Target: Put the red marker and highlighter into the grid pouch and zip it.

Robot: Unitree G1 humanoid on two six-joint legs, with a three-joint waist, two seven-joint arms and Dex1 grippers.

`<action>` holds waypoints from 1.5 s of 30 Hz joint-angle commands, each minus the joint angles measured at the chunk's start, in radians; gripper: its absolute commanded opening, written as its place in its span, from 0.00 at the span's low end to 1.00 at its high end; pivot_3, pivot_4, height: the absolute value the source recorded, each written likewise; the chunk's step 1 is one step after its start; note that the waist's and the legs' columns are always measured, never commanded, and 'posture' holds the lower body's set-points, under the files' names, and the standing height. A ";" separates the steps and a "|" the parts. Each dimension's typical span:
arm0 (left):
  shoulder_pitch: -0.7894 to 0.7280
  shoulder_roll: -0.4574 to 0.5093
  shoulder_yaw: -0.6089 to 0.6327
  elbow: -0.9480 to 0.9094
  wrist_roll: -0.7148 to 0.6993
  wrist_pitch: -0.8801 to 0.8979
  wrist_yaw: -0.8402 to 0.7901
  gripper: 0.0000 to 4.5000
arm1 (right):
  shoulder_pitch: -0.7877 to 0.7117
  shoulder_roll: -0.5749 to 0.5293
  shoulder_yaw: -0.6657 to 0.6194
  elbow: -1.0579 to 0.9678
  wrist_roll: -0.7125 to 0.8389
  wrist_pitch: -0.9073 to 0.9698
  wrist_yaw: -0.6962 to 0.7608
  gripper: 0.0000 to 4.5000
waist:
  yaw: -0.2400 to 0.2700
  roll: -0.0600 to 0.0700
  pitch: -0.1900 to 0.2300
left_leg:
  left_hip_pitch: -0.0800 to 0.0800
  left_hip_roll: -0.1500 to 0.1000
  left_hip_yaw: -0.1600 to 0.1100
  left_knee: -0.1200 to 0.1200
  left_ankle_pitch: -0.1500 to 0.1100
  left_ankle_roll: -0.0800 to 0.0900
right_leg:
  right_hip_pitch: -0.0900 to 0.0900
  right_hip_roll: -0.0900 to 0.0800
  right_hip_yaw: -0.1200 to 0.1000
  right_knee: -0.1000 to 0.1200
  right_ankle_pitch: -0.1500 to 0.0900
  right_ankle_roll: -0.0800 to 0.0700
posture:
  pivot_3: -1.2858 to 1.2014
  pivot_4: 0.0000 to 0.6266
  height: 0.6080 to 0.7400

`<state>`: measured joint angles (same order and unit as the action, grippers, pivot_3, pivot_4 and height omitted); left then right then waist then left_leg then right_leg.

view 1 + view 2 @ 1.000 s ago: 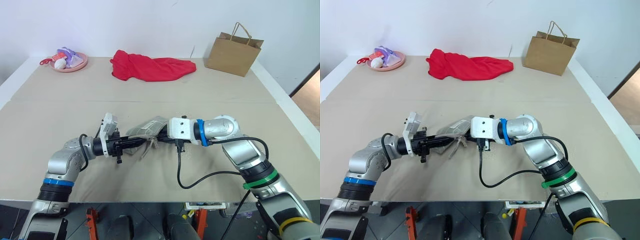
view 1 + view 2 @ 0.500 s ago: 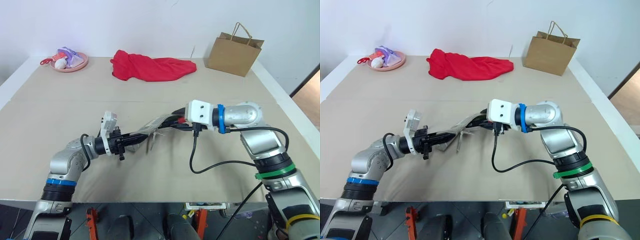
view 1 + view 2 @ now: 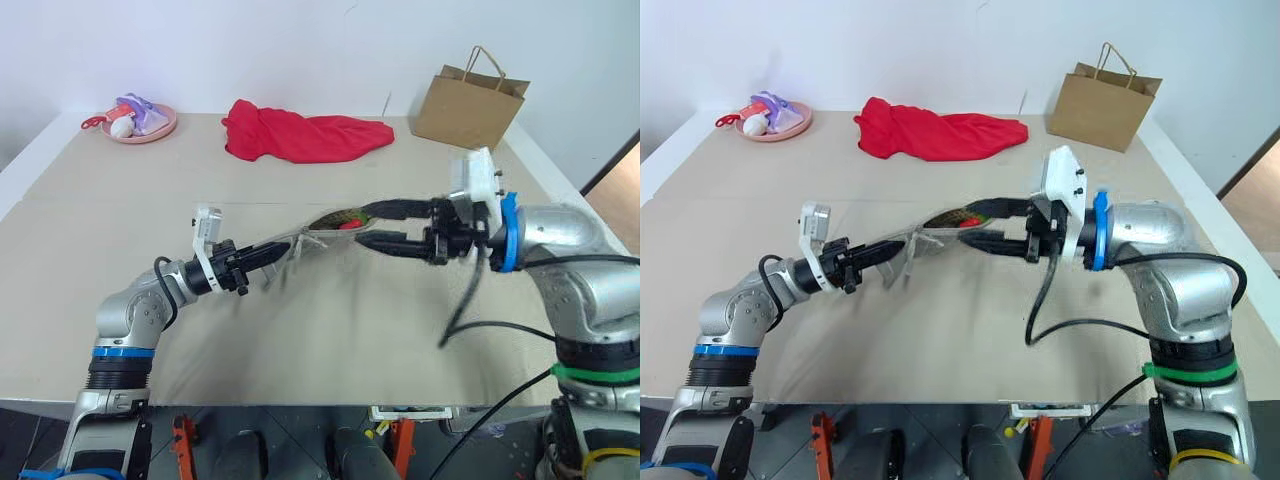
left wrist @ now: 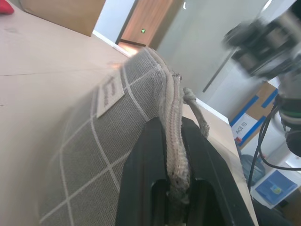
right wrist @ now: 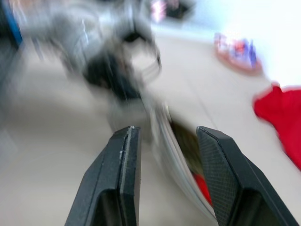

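Since a second ago the right gripper [image 3: 372, 226] has lifted rightward, jaws parted at the pouch's mouth edge. Left gripper [image 3: 268, 254], jaws clenched on the grid pouch [image 3: 318, 229], holds it above the worktop [image 3: 120, 220], mouth gaping, red marker [image 3: 347, 224] inside.

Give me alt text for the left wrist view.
The left gripper is shut on the zipper edge of the grid pouch, grey fabric with white grid lines and a small white label patch. A knotted cord pull hangs beside the zipper, above a tan table.
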<state>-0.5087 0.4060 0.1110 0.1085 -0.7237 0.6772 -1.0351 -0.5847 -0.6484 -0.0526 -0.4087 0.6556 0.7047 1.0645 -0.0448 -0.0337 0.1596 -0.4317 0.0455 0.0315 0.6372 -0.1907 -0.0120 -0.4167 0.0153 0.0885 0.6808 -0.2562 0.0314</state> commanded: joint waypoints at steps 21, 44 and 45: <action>0.010 0.018 -0.048 -0.042 0.028 -0.041 -0.045 0.00 | -0.063 0.219 0.223 0.172 -0.202 0.093 -0.363 0.47 | -0.001 0.000 0.000 | -0.004 -0.001 -0.004 -0.001 0.005 -0.002 | -0.002 0.001 -0.005 0.000 -0.001 0.001 | 0.52 0.24 1.00; 0.015 0.018 -0.046 -0.046 0.030 -0.050 -0.038 0.00 | -0.060 0.174 0.223 0.165 -0.173 0.044 -0.230 0.47 | -0.001 0.000 0.000 | -0.004 0.000 -0.004 -0.001 0.005 -0.002 | -0.002 0.002 -0.006 0.000 -0.001 0.002 | 0.52 0.24 1.00; 0.017 0.019 -0.046 -0.047 0.030 -0.051 -0.037 0.00 | -0.063 0.180 0.223 0.169 -0.173 0.044 -0.232 0.47 | -0.001 0.000 0.000 | -0.004 0.000 -0.004 -0.001 0.005 -0.002 | -0.002 0.002 -0.006 0.000 -0.001 0.002 | 0.52 0.24 1.00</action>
<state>-0.4881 0.4147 0.0537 0.0976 -0.6951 0.6390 -1.0717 -0.6171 -0.4768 0.1898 -0.2293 0.4757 0.7647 0.8392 -0.0457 -0.0336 0.1596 -0.4353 0.0457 0.0272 0.6367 -0.1860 -0.0139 -0.4188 0.0175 0.0822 0.6805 -0.2576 0.0336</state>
